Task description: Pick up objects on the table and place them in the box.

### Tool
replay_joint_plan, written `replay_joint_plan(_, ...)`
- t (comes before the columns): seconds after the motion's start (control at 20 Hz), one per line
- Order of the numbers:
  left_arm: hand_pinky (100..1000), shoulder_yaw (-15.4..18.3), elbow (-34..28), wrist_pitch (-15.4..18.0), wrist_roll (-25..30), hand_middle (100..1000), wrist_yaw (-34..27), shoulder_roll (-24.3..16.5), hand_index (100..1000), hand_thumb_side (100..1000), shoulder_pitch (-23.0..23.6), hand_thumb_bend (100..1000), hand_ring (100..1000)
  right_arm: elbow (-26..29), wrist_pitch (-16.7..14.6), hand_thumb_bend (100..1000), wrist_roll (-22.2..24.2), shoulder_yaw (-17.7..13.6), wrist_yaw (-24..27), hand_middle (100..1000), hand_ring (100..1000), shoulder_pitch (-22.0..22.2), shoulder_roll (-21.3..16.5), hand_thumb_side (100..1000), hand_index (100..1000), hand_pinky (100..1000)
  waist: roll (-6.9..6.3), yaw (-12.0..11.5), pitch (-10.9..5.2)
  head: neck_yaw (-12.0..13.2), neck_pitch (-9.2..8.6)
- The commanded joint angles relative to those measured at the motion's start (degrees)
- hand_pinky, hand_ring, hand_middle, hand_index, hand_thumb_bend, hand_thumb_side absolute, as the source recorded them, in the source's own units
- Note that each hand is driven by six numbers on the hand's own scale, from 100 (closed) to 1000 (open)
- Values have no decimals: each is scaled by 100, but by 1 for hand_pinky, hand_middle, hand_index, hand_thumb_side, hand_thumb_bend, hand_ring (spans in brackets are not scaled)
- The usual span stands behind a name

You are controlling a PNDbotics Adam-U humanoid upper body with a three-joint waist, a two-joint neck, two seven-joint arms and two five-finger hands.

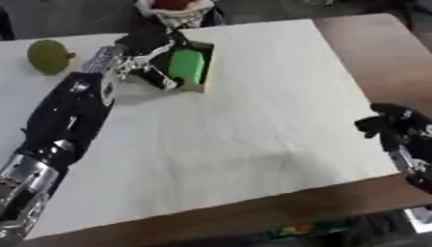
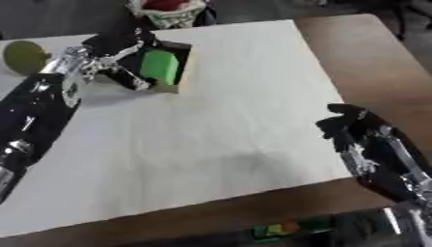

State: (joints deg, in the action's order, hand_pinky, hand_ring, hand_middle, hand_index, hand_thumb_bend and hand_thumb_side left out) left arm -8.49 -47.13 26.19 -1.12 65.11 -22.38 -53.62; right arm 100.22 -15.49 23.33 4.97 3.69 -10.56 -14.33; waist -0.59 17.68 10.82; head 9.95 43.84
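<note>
Over the box (image 1: pixel 205 67), the left hand (image 1: pixel 148 48) grips a green block (image 1: pixel 187 66), best lowered fully before release; right hand (image 2: pixel 354 128) idle, curled.

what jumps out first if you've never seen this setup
The bright green block inside the small box at the far left of the white table, with the left hand right at it. Next, the yellow-green round fruit at the far left edge, and the right hand idle at the table's right.
</note>
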Motion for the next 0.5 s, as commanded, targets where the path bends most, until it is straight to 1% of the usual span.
replay_joint_plan(0.05, 708, 113, 71, -136, -344, 529, 111, -51, 783, 100, -161, 430, 611, 52, -16, 100, 29, -11, 47, 510, 748, -63, -45, 470, 845, 777, 7, 19, -67, 10, 28)
replay_joint_plan(0.15, 705, 134, 114, -195, -494, 529, 120, -50, 783, 100, -161, 422, 609, 54, -17, 100, 37, -8, 48, 510, 748, -68, -43, 470, 845, 777, 4, 26, -60, 7, 28)
replay_joint_plan(0.25, 694, 160, 128, -241, -631, 522, 51, -60, 780, 100, -154, 383, 600, 54, -17, 100, 37, -13, 48, 510, 748, -68, -42, 470, 845, 777, 5, 28, -54, -4, 28)
replay_joint_plan(0.5, 675, 206, 141, -393, -750, 519, -321, -60, 782, 100, -189, 327, 589, 52, -19, 100, 45, -9, 46, 510, 748, -72, -39, 470, 845, 778, 8, 23, -51, -12, 28)
